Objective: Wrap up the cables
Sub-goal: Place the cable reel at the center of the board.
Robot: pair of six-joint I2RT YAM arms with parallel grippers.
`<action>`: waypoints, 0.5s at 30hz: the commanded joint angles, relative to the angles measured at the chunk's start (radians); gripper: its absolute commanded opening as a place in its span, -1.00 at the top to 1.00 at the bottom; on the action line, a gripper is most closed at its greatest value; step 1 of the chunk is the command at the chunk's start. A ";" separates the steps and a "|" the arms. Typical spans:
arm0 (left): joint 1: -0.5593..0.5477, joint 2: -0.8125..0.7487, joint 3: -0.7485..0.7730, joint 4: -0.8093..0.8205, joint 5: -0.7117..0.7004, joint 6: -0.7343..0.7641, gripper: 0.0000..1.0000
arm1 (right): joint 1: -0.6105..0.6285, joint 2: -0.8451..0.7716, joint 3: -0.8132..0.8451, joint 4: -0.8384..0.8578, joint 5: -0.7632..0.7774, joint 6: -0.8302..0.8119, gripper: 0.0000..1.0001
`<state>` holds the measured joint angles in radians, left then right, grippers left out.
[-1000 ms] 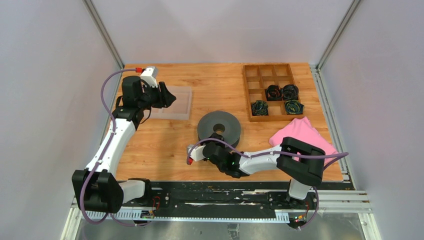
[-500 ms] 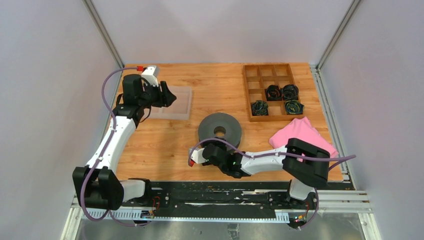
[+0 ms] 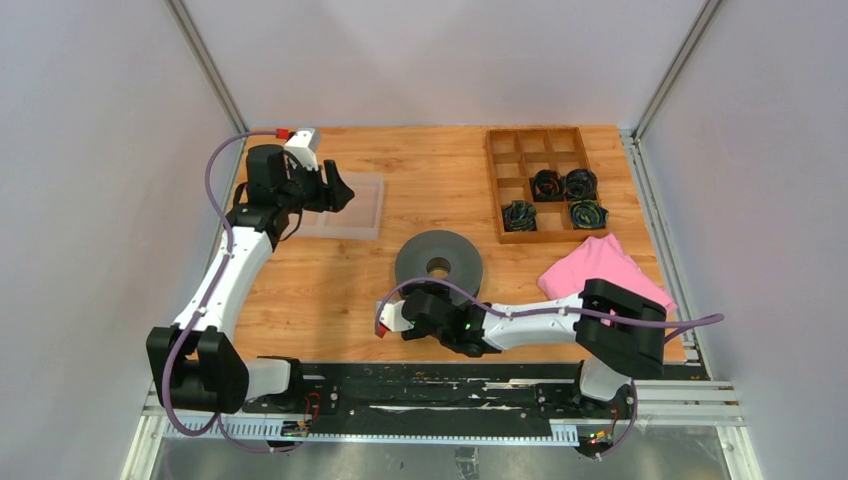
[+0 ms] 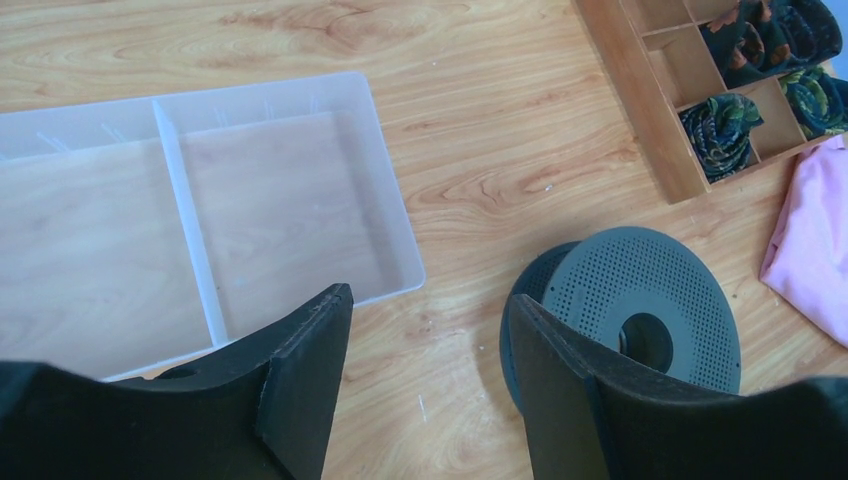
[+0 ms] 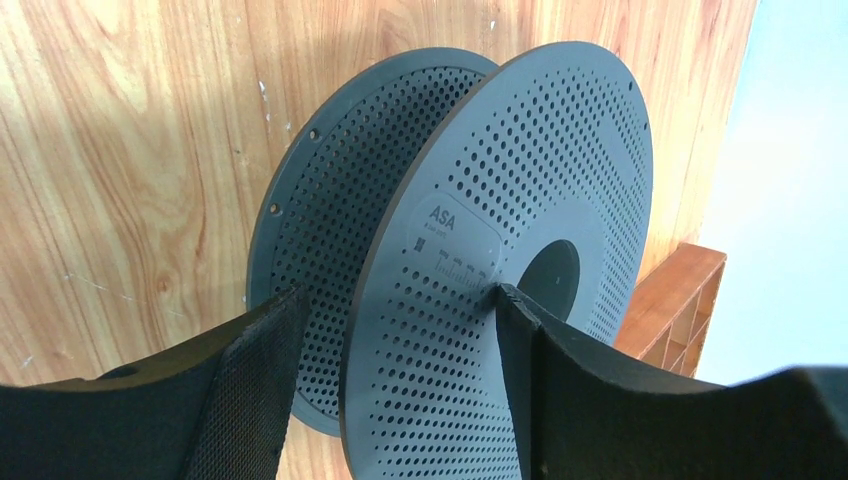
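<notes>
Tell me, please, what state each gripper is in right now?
Left gripper: open, holding nothing.
Right gripper: open by the spool, holding nothing.

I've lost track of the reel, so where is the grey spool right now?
Top view: the grey spool lies flat in the middle of the table, directly ahead of the right tool, pink cloth to its right, clear tray farther left.
</notes>
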<state>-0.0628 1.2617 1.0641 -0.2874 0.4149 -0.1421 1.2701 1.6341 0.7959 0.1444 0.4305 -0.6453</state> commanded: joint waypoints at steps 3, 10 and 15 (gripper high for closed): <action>0.003 -0.005 0.020 0.007 0.025 0.010 -0.29 | 0.020 0.029 0.016 -0.060 -0.125 0.049 -0.35; 0.003 -0.001 0.020 0.005 0.030 0.012 -0.33 | 0.020 -0.065 0.027 -0.126 -0.203 0.068 -0.36; 0.003 0.006 0.030 -0.003 0.032 0.016 -0.36 | 0.020 -0.142 0.034 -0.181 -0.276 0.095 -0.36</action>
<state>-0.0628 1.2617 1.0641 -0.2874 0.4271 -0.1410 1.2701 1.5528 0.8089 0.0528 0.2619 -0.6014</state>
